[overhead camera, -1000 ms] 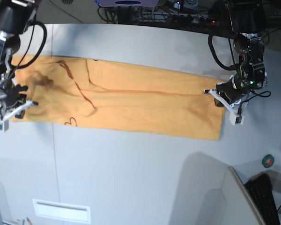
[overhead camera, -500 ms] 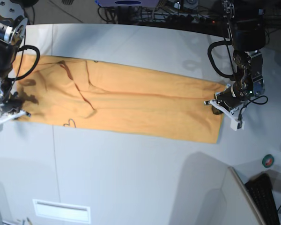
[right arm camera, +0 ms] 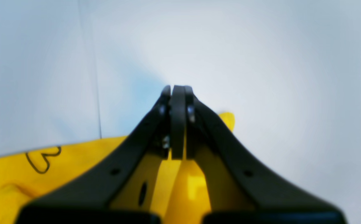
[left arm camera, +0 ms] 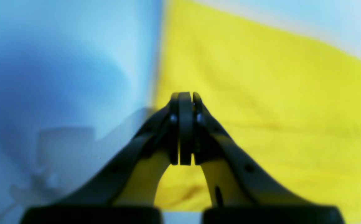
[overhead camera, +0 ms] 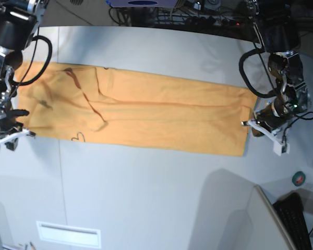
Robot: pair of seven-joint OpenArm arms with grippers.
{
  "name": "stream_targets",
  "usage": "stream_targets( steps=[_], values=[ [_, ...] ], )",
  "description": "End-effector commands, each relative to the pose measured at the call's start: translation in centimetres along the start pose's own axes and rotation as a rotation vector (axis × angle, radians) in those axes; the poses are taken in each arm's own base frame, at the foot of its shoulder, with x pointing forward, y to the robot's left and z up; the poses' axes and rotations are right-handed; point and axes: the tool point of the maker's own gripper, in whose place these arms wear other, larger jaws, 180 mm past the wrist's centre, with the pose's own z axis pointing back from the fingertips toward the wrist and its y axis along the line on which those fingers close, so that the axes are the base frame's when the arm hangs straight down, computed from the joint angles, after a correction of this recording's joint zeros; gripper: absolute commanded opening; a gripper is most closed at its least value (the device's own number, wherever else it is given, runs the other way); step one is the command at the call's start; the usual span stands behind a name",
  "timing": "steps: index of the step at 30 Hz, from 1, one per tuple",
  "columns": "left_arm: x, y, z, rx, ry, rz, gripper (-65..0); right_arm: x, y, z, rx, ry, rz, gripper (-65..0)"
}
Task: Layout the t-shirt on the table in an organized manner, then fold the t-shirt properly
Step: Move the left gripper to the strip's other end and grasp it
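The t-shirt [overhead camera: 141, 112] lies folded into a long flat band across the far half of the worktop [overhead camera: 156, 198], one short end near the worktop's left edge, the other toward its right edge. Each tool sits at an end, probably placed for the next crosswise fold. The left tool [left arm camera: 185, 95] is closed and empty, its tips over the shirt's edge. The right tool [right arm camera: 177, 88] is likewise closed on nothing, just off the hem. No containers appear.
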Motion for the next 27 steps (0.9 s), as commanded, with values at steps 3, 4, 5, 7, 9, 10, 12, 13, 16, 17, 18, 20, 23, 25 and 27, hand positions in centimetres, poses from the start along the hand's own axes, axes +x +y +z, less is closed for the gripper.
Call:
stream_targets(
  steps=[3,4,5,7,9,10,12,13,16,17,18,20,23,25,27],
  values=[
    [2.1,2.7,1.5,0.057,-0.065,0.031,-65.0,1.7,0.5,2.2,0.010,-0.079,0.029,-65.0],
    [2.1,3.0,1.6,0.062,-0.068,0.037,-65.0,1.3,0.7,2.7,0.011,-0.077,0.030,-65.0],
    [2.2,3.2,1.7,0.066,-0.070,0.036,-65.0,1.0,0.9,3.0,0.013,-0.074,0.028,-65.0],
    [1.9,3.8,1.6,0.072,-0.054,0.021,-45.4,0.0,1.1,3.4,0.015,-0.056,0.023,-65.0],
    [1.4,3.4,1.1,0.031,-0.034,-0.003,-22.4,-0.5,1.0,3.6,0.014,-0.045,0.023,-65.0],
    [0.8,3.0,0.8,0.000,-0.017,-0.020,-11.7,-0.8,1.0,3.6,0.015,-0.039,0.023,-65.0],
    [0.2,2.0,0.0,-0.053,0.008,-0.041,0.0,-1.2,1.0,3.8,0.015,-0.030,0.024,-65.0],
    [-0.3,1.7,-0.4,-0.077,0.027,-0.041,0.0,-1.4,1.2,3.8,0.017,-0.027,0.019,-65.0],
    [-1.7,1.3,-1.8,-0.116,0.076,-0.001,0.0,-1.7,1.2,3.9,0.017,-0.020,0.019,-65.0],
    [-2.0,1.2,-2.3,-0.122,0.077,0.015,-2.6,-1.7,1.2,3.9,0.017,-0.020,0.018,-65.0],
    [-2.3,1.1,-2.6,-0.127,0.071,0.032,-5.9,-1.8,1.2,3.9,0.017,-0.019,0.018,-65.0],
    [-3.0,0.5,-3.3,-0.142,0.086,0.039,-10.5,-1.8,1.2,3.9,0.017,-0.018,0.018,-65.0],
    [-4.3,-1.2,-3.8,-0.175,0.138,-0.020,-14.2,-1.8,1.2,3.9,0.017,-0.018,0.018,-65.0],
    [-5.0,-2.0,-4.0,-0.189,0.162,-0.049,-14.3,-1.9,1.3,3.9,0.017,-0.018,0.016,-65.0],
    [-5.3,-2.1,-4.0,-0.193,0.171,-0.053,-16.9,-1.9,1.3,3.9,0.017,-0.018,0.016,-65.0]
  ],
)
